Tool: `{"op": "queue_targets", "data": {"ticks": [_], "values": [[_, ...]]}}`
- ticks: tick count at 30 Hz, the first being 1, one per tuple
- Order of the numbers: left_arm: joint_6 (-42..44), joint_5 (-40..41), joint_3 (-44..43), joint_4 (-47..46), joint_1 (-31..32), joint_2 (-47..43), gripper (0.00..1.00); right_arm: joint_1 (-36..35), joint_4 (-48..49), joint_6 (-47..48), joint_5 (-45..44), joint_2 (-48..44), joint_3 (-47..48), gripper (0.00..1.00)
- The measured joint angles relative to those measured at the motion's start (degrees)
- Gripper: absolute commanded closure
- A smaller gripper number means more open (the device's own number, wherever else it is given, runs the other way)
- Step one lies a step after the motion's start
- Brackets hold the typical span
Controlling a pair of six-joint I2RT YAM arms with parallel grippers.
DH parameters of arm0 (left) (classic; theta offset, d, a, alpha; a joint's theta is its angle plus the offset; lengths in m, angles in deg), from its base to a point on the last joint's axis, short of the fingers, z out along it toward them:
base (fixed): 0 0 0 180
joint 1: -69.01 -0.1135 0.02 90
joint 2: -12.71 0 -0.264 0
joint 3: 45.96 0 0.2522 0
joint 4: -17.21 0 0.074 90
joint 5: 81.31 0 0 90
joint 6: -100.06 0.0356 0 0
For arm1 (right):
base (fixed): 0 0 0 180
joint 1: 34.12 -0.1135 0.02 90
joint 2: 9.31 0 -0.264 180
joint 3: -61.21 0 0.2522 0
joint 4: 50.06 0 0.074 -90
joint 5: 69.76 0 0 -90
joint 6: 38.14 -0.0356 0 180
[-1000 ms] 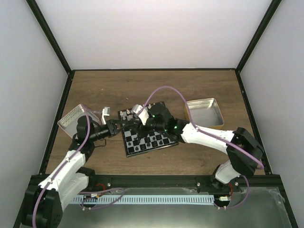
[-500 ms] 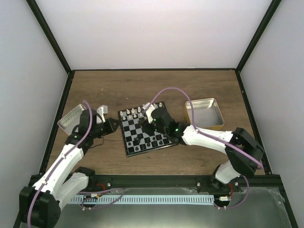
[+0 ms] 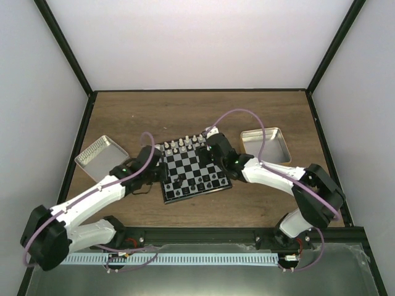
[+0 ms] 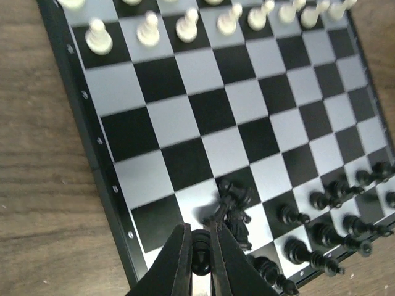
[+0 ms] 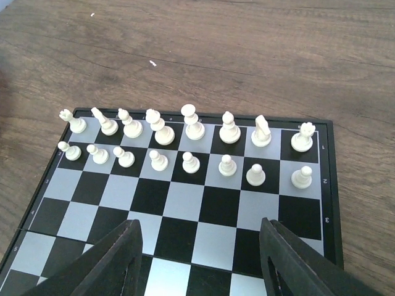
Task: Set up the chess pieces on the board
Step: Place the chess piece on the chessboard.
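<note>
One tiny black piece [image 4: 200, 256] sits pinched between the clenched fingers of the left gripper [image 4: 199, 240], well above the middle of the board's left edge. Such a piece looks light, hard and smooth, with a narrow body on a small base. It would be easy to tip or let slip, so the hold belongs across the upper body, straight from above, with the base left free to land flat in its square. The left arm reaches forward and inward from its base, wrist angled down at the board's edge. Just beyond the fingers another black piece, seemingly a knight [image 4: 231, 206], looks tilted. The other black chess pieces [image 4: 321, 237] stand in the near rows to the right. The white pieces [image 5: 191, 145] fill the two far rows. The right gripper [image 5: 200, 228] hangs over the board's far right part, jaws spread wide with nothing between them, its arm stretched in from the right.
</note>
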Motion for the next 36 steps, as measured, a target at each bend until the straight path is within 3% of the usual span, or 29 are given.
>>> {"op": "queue_targets", "data": {"ticks": [11,28,36], "values": [[-4.57,7.82,-2.43,1.88,10.58,12.28,0.96,0.85,-0.31,-1.55,0.04,0.0,-0.44,0.45],[-5.81,7.34,-2.8,-0.46,12.39,17.84,0.92,1.11,-0.33,-2.1,0.13,0.0,-0.48,0.45],[-5.9,5.99,-2.8,-0.96,12.52,17.73,0.84,1.14,-0.74,-2.62,0.15,0.0,-0.48,0.45]]}}
